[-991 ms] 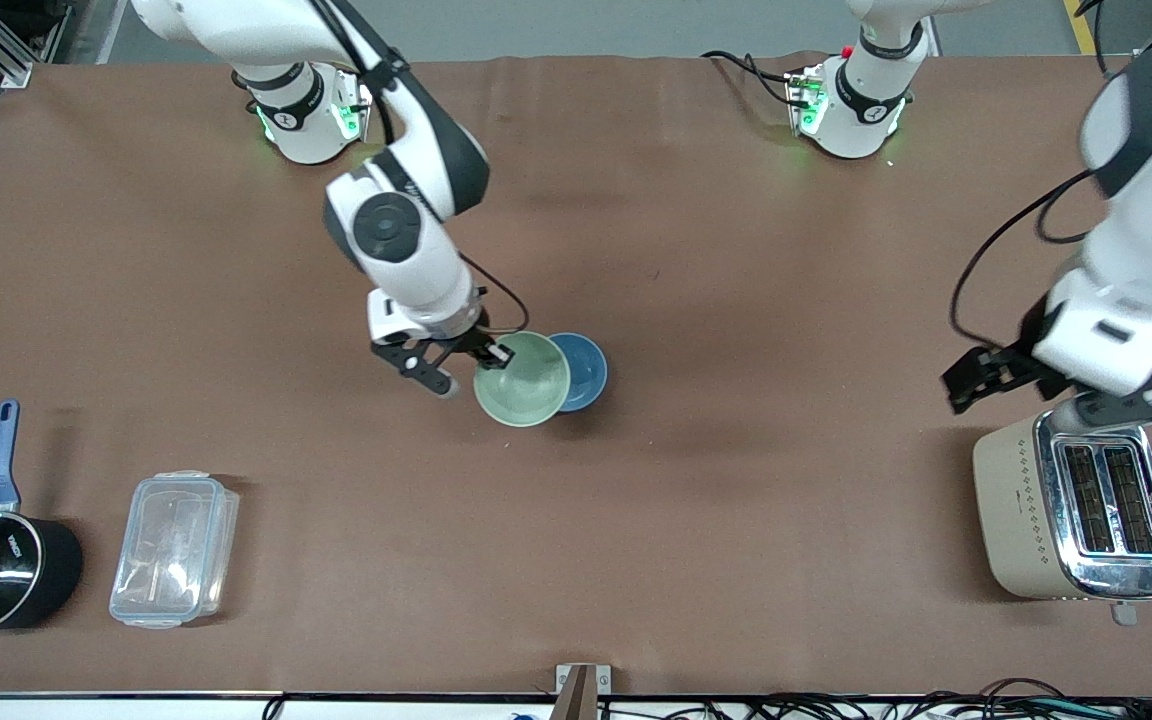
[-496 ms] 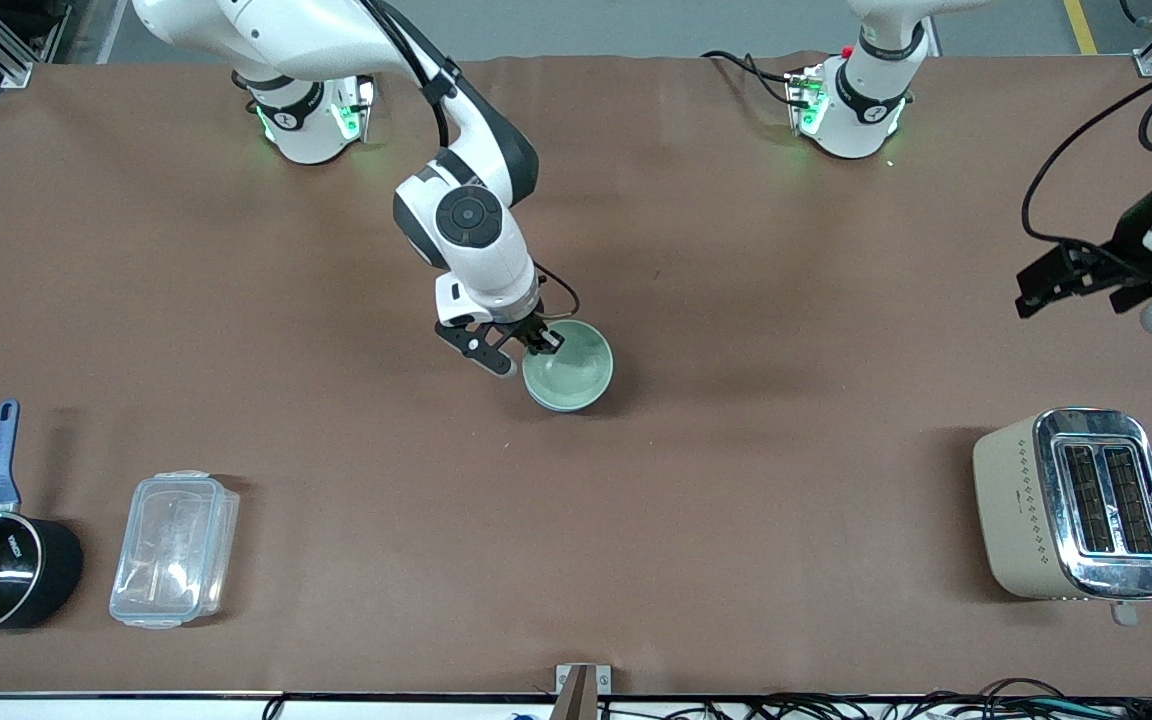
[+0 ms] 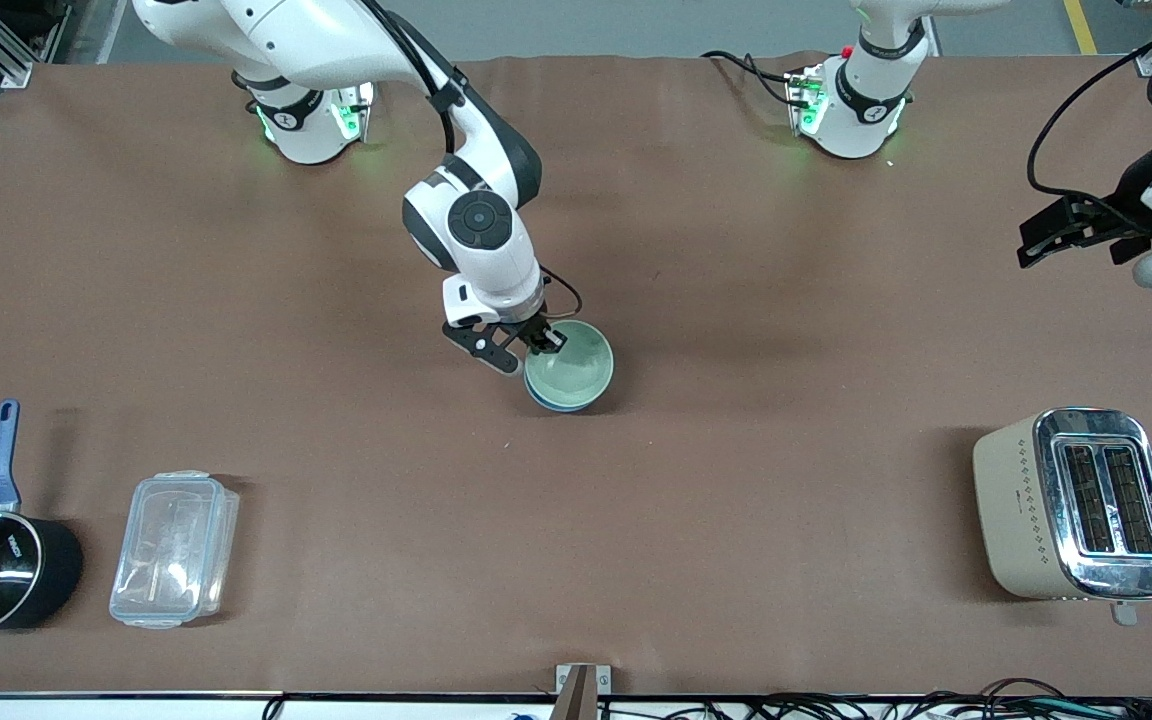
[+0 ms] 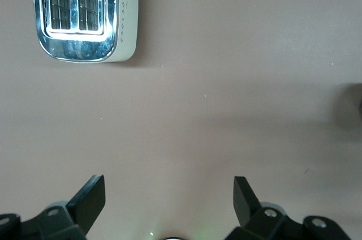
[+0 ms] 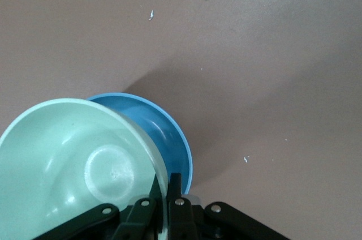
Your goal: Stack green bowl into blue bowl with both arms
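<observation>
Green bowl (image 3: 569,371) just over blue bowl (image 5: 164,132) | right gripper (image 3: 526,349) fingers clamp its rim | left gripper (image 4: 168,201) fingers spread, waiting

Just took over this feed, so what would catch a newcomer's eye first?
Mid-table, the right gripper pinches the rim of the pale mint-green bowl, which is held just above the sky-blue bowl. The left gripper hangs open, high over the left arm's end of the table, clear of the beige and chrome toaster.
</observation>
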Robot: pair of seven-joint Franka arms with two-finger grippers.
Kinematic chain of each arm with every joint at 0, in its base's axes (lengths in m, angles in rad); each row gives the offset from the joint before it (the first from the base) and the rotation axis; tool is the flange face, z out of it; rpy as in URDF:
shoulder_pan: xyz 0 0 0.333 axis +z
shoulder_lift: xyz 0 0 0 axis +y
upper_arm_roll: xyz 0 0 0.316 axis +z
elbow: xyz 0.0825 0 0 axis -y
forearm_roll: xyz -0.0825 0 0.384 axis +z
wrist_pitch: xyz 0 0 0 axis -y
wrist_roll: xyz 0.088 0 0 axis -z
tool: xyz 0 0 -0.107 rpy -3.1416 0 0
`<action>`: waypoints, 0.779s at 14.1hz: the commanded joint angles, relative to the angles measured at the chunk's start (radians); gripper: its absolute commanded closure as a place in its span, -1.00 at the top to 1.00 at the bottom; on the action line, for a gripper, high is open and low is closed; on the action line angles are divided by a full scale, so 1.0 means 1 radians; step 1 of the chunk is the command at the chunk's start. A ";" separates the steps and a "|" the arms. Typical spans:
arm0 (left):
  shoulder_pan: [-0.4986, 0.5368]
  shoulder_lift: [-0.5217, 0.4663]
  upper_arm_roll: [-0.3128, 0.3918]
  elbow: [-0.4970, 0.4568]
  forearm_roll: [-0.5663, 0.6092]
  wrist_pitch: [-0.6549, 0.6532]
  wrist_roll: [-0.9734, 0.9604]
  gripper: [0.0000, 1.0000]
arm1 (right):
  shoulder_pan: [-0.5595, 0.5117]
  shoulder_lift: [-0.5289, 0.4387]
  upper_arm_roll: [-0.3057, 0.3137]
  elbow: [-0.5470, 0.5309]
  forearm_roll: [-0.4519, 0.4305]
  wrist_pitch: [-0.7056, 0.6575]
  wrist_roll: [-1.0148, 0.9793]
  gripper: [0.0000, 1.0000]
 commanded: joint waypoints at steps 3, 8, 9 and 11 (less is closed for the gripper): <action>-0.028 -0.079 -0.010 -0.088 -0.013 0.042 0.008 1.00 | 0.009 0.019 -0.005 -0.008 -0.060 0.040 0.065 -0.93; -0.029 -0.071 -0.013 -0.086 -0.013 0.051 0.008 1.00 | 0.012 0.027 -0.005 -0.008 -0.060 0.040 0.066 -0.77; -0.029 -0.068 -0.013 -0.086 -0.013 0.052 0.008 1.00 | 0.011 0.027 -0.005 -0.008 -0.060 0.036 0.066 -0.39; -0.029 -0.063 -0.013 -0.085 -0.013 0.052 0.008 1.00 | 0.009 0.027 -0.005 -0.008 -0.060 0.028 0.066 0.99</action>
